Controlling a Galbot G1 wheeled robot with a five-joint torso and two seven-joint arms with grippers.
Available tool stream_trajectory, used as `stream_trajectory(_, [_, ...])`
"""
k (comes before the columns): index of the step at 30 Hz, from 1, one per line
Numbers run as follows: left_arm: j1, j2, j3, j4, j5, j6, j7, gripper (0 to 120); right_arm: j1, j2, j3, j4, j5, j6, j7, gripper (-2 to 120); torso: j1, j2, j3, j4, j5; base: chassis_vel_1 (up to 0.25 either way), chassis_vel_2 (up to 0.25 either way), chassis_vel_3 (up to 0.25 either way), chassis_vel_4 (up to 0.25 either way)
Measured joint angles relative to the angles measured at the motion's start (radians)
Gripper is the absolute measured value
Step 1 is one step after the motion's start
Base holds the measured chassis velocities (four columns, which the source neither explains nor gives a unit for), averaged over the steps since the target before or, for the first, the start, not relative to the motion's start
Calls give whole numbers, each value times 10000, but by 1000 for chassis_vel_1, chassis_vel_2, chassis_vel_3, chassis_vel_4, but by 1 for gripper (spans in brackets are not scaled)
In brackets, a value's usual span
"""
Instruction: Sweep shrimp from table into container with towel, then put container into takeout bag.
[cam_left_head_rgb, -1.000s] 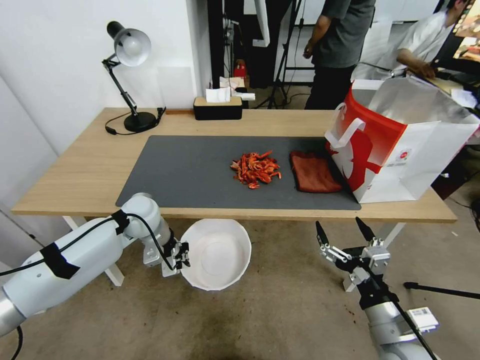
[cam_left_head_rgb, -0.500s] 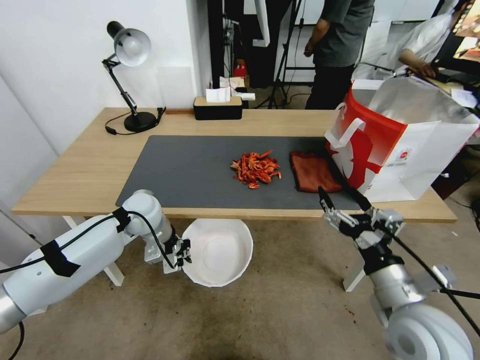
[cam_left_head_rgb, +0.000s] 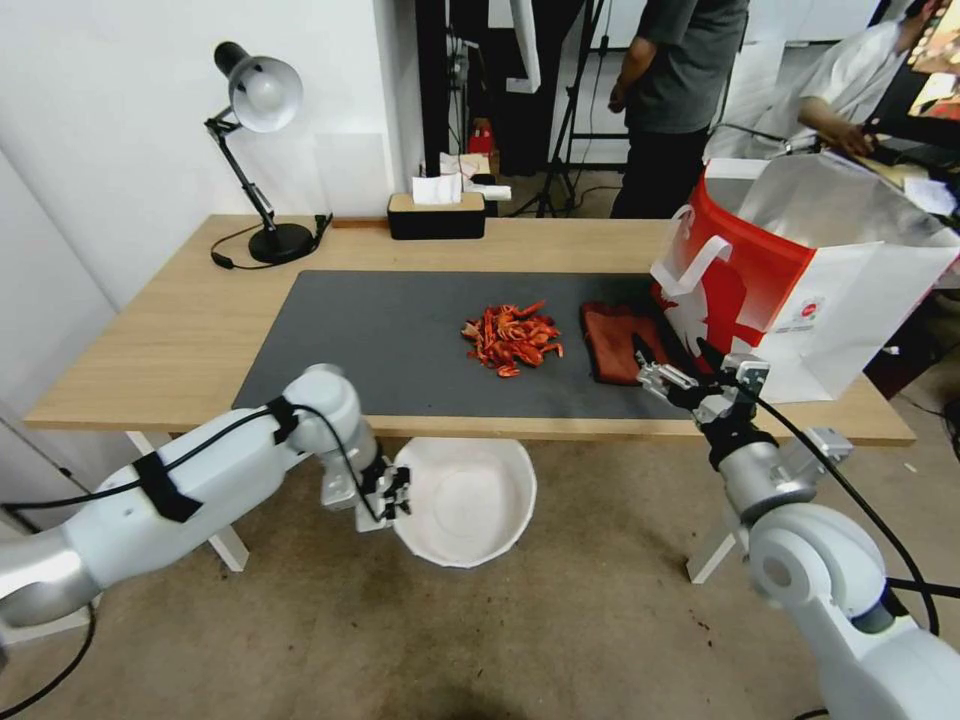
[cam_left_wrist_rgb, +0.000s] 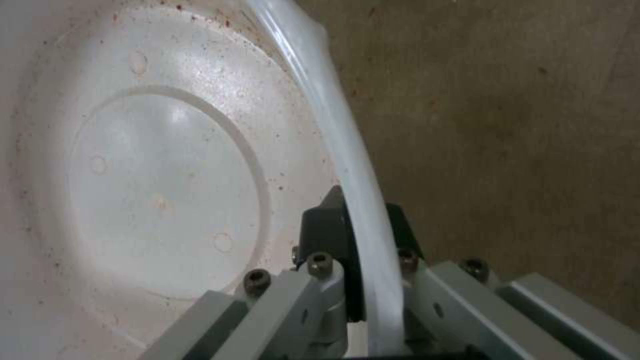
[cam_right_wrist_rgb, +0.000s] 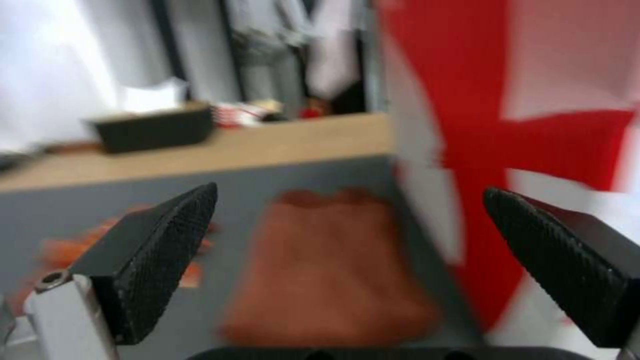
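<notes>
The left claw (cam_left_head_rgb: 398, 493) pinched the rim of the bowl (cam_left_head_rgb: 468, 500), held below the surface's (cam_left_head_rgb: 150, 340) front edge. The right claw (cam_left_head_rgb: 672, 362) hung spread over the towel (cam_left_head_rgb: 612, 340), which lay between the shrimp (cam_left_head_rgb: 510, 338) and the bag (cam_left_head_rgb: 800, 270).

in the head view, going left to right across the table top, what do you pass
desk lamp → black tissue box → shrimp → towel → right claw, open, over the towel's near edge → takeout bag
</notes>
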Motion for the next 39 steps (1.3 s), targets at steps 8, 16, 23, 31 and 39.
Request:
stream_trajectory(8, [-96,-159,101,58,7,4,-1,0,1430,-783,-900,-1244,153,-455,1047,100,-2,0,0,12,0,0,0,0,0])
stream_trajectory(16, [-134,-295,88,229,31,-4,5,0,2456,-711,-1714,-2028,372,-550,1054,100,-1,2,1,11,0,0,0,0,0])
stream_trajectory(23, [-133,-357,63,328,35,-61,-6,0,3151,-468,-2388,-2494,363,-749,1039,100,-2,2,0,11,-1,0,0,0,0])
stream_trajectory(31, [-75,-344,-2,378,38,-163,-39,0,4178,-470,-3234,-3103,307,-1607,1273,100,-1,1,0,10,-1,0,0,0,0])
stream_trajectory(39, [-60,-243,-58,390,85,-232,-87,0,4582,-422,-3652,-3374,295,-2306,1500,100,-2,2,-1,12,-1,0,0,0,0])
